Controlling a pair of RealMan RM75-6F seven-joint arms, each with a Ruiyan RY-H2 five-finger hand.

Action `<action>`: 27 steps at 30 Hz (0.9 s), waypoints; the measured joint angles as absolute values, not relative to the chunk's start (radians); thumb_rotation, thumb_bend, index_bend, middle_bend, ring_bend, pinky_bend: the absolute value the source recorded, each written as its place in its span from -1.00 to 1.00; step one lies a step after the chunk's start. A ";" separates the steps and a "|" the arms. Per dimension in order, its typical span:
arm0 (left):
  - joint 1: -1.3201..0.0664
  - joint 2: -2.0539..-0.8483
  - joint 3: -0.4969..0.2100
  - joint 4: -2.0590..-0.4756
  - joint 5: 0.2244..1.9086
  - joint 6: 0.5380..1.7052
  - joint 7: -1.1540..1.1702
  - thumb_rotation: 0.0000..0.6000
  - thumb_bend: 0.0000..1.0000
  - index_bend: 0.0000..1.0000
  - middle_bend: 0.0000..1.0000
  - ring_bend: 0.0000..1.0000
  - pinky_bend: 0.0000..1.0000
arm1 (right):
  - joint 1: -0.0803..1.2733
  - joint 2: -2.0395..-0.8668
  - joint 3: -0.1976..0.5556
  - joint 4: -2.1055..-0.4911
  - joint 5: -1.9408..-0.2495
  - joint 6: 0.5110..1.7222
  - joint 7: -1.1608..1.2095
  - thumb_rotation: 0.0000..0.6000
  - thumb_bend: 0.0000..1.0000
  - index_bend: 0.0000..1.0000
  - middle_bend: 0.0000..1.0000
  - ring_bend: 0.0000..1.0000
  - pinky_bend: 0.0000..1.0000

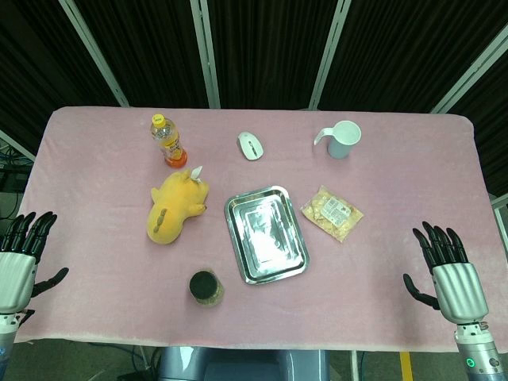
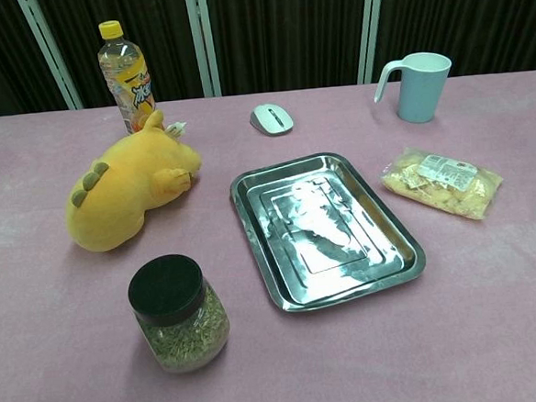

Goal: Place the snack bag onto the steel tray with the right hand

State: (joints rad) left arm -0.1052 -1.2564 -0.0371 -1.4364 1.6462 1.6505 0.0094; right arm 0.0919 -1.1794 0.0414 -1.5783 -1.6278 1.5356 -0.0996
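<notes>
The snack bag, clear with yellow pieces and a white label, lies flat on the pink cloth just right of the steel tray. The tray holds nothing. In the head view my right hand hovers near the table's front right corner, fingers spread and holding nothing, well short of the bag. My left hand sits at the front left edge, fingers also spread and holding nothing. Neither hand shows in the chest view.
A yellow plush toy lies left of the tray. A dark-lidded jar stands near the front. At the back are an orange drink bottle, a white mouse and a pale mug.
</notes>
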 measured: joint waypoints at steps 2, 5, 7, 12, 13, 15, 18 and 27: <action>-0.101 -1.264 -0.037 -1.419 1.649 1.638 -0.003 1.00 -0.91 -1.00 -0.83 -0.96 -0.87 | 0.094 -1.189 0.040 -1.564 -1.617 1.516 -0.096 0.70 -0.21 -1.00 -0.97 -1.00 -1.00; -0.098 -1.267 -0.035 -1.417 1.654 1.638 0.002 1.00 -0.91 -1.00 -0.83 -0.96 -0.87 | 0.095 -1.189 0.038 -1.561 -1.610 1.509 -0.102 0.69 -0.21 -1.00 -0.97 -1.00 -1.00; -0.097 -1.268 -0.032 -1.418 1.655 1.635 0.008 1.00 -0.91 -1.00 -0.83 -0.96 -0.87 | 0.094 -1.184 0.037 -1.565 -1.606 1.508 -0.106 0.69 -0.21 -1.00 -0.97 -1.00 -1.00; -0.093 -1.268 -0.030 -1.424 1.659 1.644 0.012 1.00 -0.91 -1.00 -0.83 -0.96 -0.87 | 0.095 -1.178 0.030 -1.584 -1.607 1.495 -0.104 0.74 -0.21 -1.00 -0.97 -1.00 -1.00; -0.092 -1.268 -0.031 -1.426 1.661 1.650 0.012 1.00 -0.91 -1.00 -0.83 -0.96 -0.87 | 0.100 -1.178 0.027 -1.592 -1.611 1.484 -0.099 0.74 -0.21 -1.00 -0.97 -1.00 -1.00; -0.091 -1.267 -0.034 -1.428 1.668 1.666 0.010 1.00 -0.91 -1.00 -0.83 -0.96 -0.87 | 0.112 -1.177 0.025 -1.601 -1.614 1.462 -0.098 0.74 -0.21 -1.00 -0.97 -1.00 -1.00; -0.089 -1.264 -0.039 -1.426 1.676 1.681 0.000 1.00 -0.91 -1.00 -0.83 -0.96 -0.87 | 0.149 -1.176 0.033 -1.619 -1.612 1.403 -0.118 0.74 -0.21 -1.00 -0.97 -1.00 -1.00; -0.091 -1.264 -0.044 -1.412 1.693 1.705 -0.021 1.00 -0.91 -1.00 -0.83 -0.96 -0.87 | 0.311 -1.209 0.104 -1.675 -1.537 1.165 -0.232 0.74 -0.21 -1.00 -0.97 -1.00 -1.00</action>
